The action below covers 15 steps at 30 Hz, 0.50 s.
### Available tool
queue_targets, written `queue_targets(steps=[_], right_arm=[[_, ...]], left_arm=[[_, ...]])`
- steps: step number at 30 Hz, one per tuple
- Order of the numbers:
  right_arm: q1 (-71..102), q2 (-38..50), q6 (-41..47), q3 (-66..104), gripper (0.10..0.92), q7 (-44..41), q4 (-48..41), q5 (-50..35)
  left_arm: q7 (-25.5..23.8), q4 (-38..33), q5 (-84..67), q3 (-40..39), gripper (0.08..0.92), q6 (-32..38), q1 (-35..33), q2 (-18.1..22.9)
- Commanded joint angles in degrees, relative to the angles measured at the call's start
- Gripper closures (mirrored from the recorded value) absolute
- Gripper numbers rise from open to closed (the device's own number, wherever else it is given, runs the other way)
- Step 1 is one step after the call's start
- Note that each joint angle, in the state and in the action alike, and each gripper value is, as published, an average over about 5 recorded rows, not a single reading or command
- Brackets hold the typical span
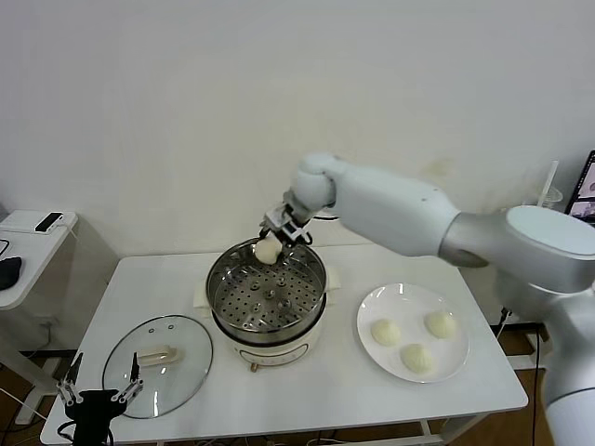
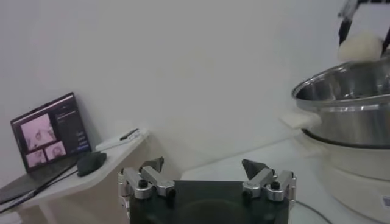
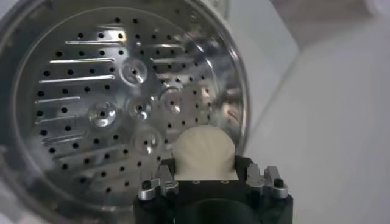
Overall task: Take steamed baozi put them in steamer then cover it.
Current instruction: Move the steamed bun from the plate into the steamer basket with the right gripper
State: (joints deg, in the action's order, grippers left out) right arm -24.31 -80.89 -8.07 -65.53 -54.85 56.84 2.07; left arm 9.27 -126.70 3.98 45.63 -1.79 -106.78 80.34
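Here we are with our right gripper (image 1: 273, 240) reaching across the table, its fingers closed around one steamed baozi (image 1: 267, 250) and holding it just above the far rim of the steamer (image 1: 267, 295). From the right wrist camera we look straight down past the bun (image 3: 203, 153) into the perforated steel basket (image 3: 116, 103), and nothing lies on its floor. The bun sits snug between our two fingers, near the basket's wall rather than over its middle. Three more baozi (image 1: 415, 340) wait on the white plate (image 1: 372, 307) to the right of the steamer, set apart from one another. The cover (image 1: 158, 364) lies flat on the table at the front left, handle up, close beside the steamer. Our left gripper (image 1: 98, 394) is held above the front-left table edge, just beside the cover, its fingers spread wide and holding nothing. Off to the left stands a side table (image 1: 28, 243) with a phone (image 1: 48, 222) on it.
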Motion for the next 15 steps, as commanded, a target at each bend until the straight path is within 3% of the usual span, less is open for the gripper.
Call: queue_targets(steps=[1,15], right_arm=[[1.3,-5.2,-7.6,-3.2,0.423,1.7,-3.7,5.8],[4.0,-5.3,-15.7,-1.0,0.417,5.5,-7.6,18.6]], left_arm=[[0.0,-0.2,0.0,0.4,0.177,0.0,-0.1,0.0],[0.1,-0.8,0.0,1.2,0.177,0.1,-0.5,0.3]])
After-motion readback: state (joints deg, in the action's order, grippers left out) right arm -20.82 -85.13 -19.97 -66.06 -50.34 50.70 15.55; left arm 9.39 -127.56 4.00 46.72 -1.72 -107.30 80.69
